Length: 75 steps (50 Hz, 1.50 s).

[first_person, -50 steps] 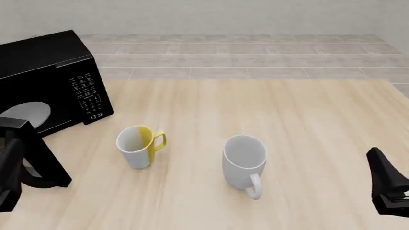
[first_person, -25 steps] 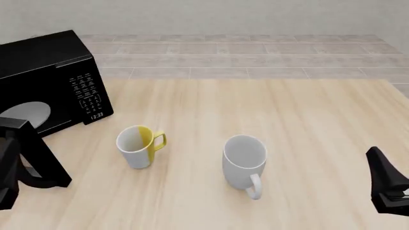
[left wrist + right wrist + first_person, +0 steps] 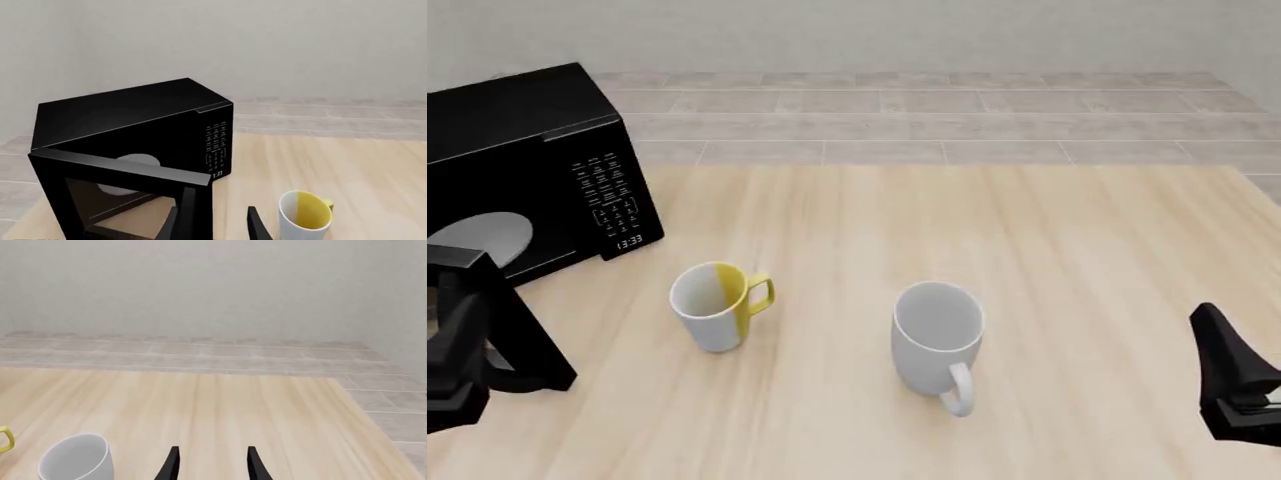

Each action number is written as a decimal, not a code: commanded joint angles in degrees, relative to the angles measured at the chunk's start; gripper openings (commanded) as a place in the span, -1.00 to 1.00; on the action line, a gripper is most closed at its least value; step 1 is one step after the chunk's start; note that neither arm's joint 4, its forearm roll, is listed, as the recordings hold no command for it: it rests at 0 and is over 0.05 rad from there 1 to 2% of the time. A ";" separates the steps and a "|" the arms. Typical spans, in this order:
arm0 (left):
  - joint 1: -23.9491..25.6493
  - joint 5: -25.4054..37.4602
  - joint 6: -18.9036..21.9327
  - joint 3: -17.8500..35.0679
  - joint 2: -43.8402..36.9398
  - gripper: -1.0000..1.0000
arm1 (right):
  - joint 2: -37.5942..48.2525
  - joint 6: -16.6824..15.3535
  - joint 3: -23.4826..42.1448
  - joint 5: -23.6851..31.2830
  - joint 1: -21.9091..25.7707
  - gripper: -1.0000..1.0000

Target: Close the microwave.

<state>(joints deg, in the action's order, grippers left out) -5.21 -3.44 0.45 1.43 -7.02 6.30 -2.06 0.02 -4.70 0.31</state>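
Observation:
The microwave (image 3: 534, 150) is a glossy black box at the table's far left, with its keypad panel (image 3: 614, 200) facing right and front. Its dark door (image 3: 521, 335) stands swung open toward me, and the grey round plate (image 3: 487, 240) shows inside. My left gripper (image 3: 467, 320) is at the left edge, beside the door. In the left wrist view the microwave (image 3: 133, 120) fills the left half, and the door's free edge (image 3: 197, 210) stands between the fingers of the open left gripper (image 3: 213, 227). My right gripper (image 3: 1234, 390) (image 3: 212, 465) is open and empty at the front right.
A white mug with a yellow inside and handle (image 3: 718, 305) (image 3: 305, 217) stands right of the door. A plain white mug (image 3: 937, 340) (image 3: 77, 457) stands mid-table at the front. The table's right edge (image 3: 363, 415) meets a tiled floor.
My left gripper has shifted slightly at the left edge, by the door. The door, the mugs and the right gripper look almost unchanged.

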 commanded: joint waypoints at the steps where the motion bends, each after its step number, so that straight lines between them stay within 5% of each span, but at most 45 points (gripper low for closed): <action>1: -0.09 -8.72 -0.30 -0.94 -9.71 1.00 | 1.20 -0.79 0.00 -1.14 -0.20 1.00; 50: -4.65 -40.65 0.69 -1.37 -45.61 1.00 | -3.91 -2.79 0.46 2.64 -1.46 1.00; 75: -3.80 -47.61 0.16 -0.80 -55.11 1.00 | -3.38 -3.80 0.02 1.90 -1.62 1.00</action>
<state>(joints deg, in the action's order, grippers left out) -9.70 -48.41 1.40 0.00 -56.96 2.83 -5.04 0.20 -2.67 -1.05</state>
